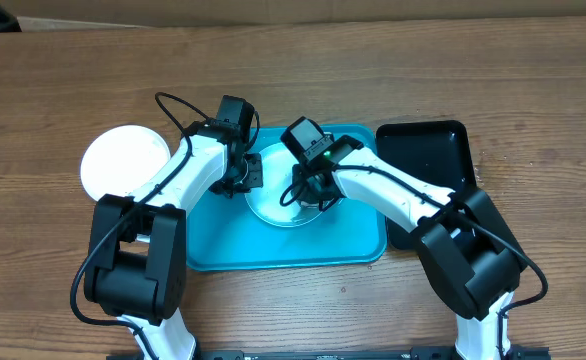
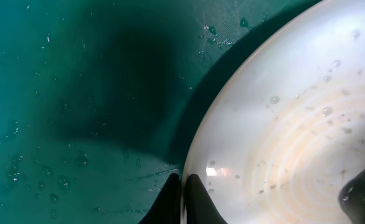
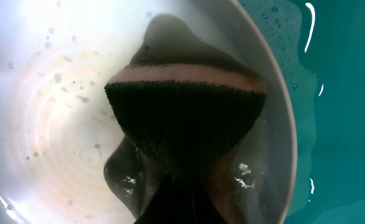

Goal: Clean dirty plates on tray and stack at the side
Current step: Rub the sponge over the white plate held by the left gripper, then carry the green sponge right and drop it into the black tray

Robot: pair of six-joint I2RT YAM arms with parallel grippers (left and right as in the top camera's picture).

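A pale round plate (image 1: 276,208) lies on the turquoise tray (image 1: 233,250), wet and speckled with small dark bits. My left gripper (image 1: 251,172) is shut on its left rim; the left wrist view shows the jaws (image 2: 184,190) pinching the plate (image 2: 294,124) edge above the tray (image 2: 76,93). My right gripper (image 1: 313,192) is shut on a dark sponge with a pink layer (image 3: 182,112) and presses it onto the plate (image 3: 45,124). A white plate (image 1: 123,160) lies on the table left of the tray. No yellow-green rimmed plate is in view.
A narrower glossy black tray (image 1: 428,150) sits right of the turquoise tray, touching it. Water drops lie on the turquoise tray (image 3: 338,93). Bare wooden table runs along the back and to the far left.
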